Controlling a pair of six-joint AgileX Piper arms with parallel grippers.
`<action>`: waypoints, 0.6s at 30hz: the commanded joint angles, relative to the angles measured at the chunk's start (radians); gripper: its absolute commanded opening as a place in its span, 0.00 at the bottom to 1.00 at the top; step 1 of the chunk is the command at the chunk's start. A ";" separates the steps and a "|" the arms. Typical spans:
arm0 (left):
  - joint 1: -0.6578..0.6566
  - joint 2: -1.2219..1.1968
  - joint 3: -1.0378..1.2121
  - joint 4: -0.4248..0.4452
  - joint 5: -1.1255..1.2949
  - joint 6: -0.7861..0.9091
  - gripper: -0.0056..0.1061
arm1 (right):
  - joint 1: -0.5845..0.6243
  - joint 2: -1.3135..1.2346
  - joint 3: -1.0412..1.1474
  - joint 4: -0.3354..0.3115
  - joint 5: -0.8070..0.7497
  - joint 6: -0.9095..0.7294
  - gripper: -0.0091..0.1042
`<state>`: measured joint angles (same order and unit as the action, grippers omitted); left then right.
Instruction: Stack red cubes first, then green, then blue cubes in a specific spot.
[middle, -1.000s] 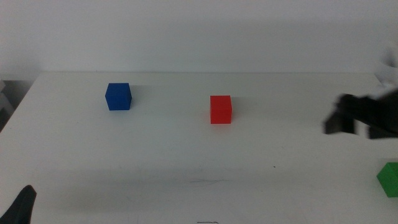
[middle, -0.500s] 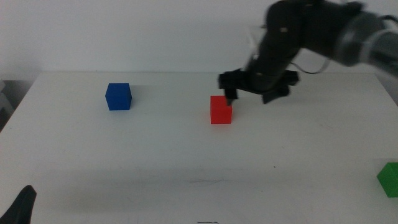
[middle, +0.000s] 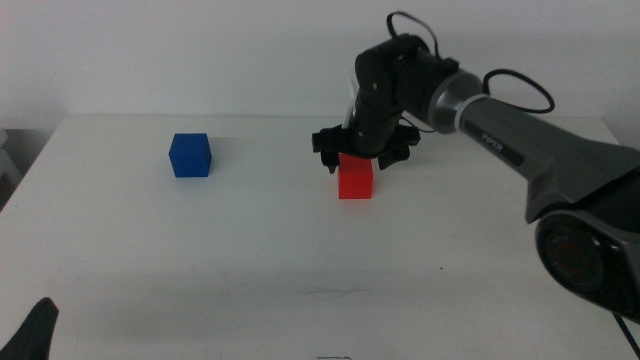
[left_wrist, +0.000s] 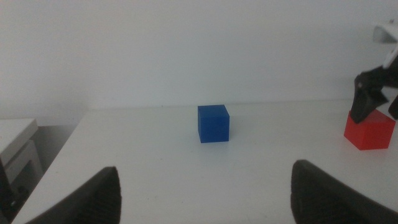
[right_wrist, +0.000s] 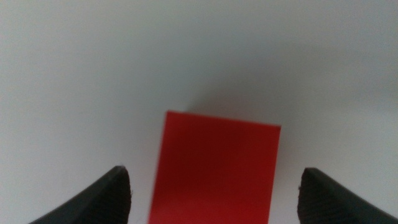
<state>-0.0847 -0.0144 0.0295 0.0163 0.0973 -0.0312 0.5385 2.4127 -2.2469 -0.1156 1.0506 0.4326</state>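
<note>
The right arm reaches in from the worktop's right edge toward the middle of its far side, its dark two-jawed right tool (middle: 358, 152) pointing down with jaws spread wide. The dark left tool (middle: 30, 335) waits at the near left corner, jaws apart.
</note>
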 joint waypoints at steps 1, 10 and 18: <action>-0.005 -0.019 -0.003 -0.011 -0.077 -0.007 0.89 | 0.000 -0.047 -0.050 -0.054 -0.023 0.019 0.84; -0.005 -0.019 -0.003 -0.011 -0.077 -0.007 0.89 | 0.006 -0.057 -0.050 -0.081 -0.009 0.019 0.07; -0.005 -0.019 -0.003 -0.011 -0.077 -0.007 0.89 | 0.141 -0.242 0.129 -0.245 0.056 0.163 0.07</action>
<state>-0.0847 -0.0144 0.0295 0.0163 0.0973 -0.0312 0.6379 2.2967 -2.1413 -0.2834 1.1190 0.5472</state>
